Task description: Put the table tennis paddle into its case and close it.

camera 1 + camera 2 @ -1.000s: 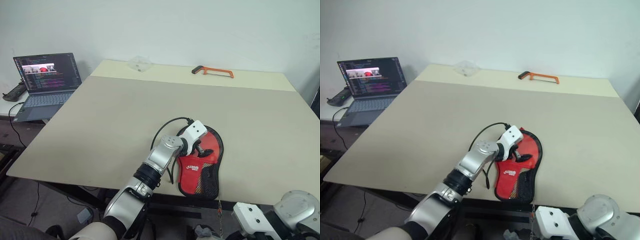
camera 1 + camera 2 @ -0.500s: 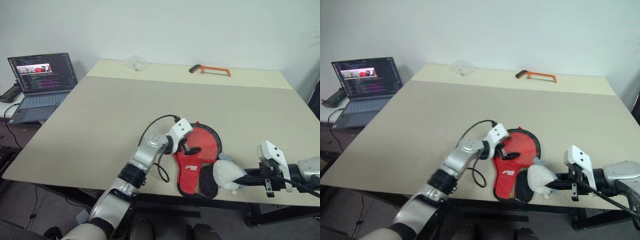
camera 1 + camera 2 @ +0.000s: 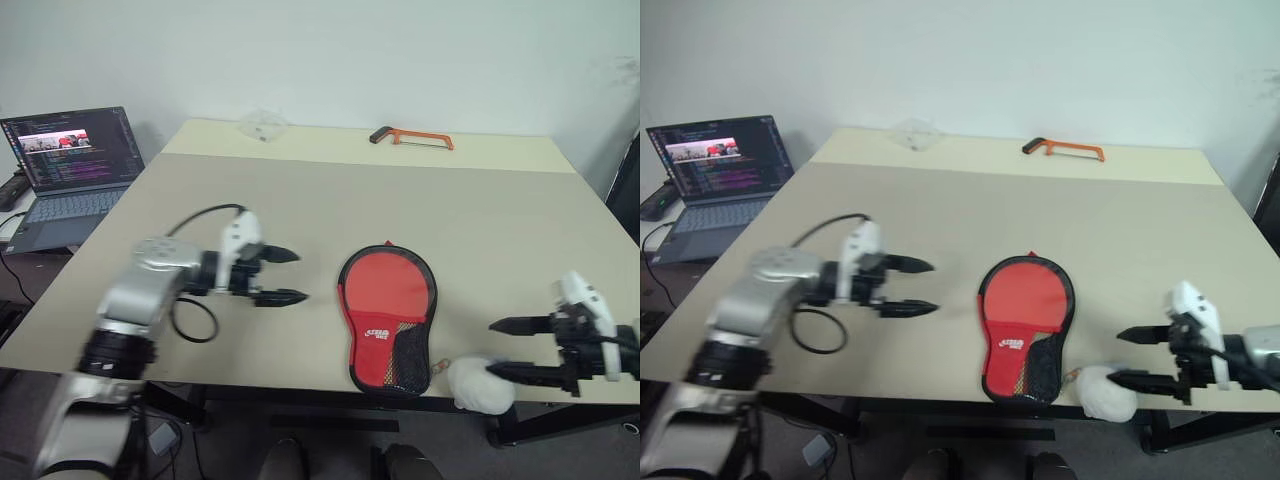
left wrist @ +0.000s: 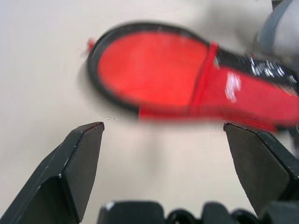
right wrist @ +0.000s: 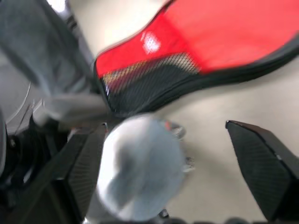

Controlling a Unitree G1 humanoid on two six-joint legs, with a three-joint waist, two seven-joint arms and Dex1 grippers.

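Observation:
The case (image 3: 388,300) lies flat on the table, red face up, with its mesh pocket and white logo toward the front edge. The table tennis paddle is hidden. My left gripper (image 3: 300,276) hovers open to the left of the case, apart from it, fingers pointing at it. My right gripper (image 3: 492,347) is open near the front right edge, pointing toward the case's narrow end. A white fluffy ball (image 3: 480,385) lies by that end, just off the lower fingertip. The left wrist view shows the case (image 4: 154,70) beyond the spread fingers; the right wrist view shows the ball (image 5: 140,168) between them.
An orange-framed hacksaw (image 3: 412,138) and a clear plastic piece (image 3: 258,126) lie at the table's far edge. An open laptop (image 3: 65,165) stands on a side surface to the left. The case sits close to the table's front edge (image 3: 300,362).
My left gripper has pulled away from the case to the left and opened. My right gripper has opened and let go of the white ball, which now rests by the case's narrow end.

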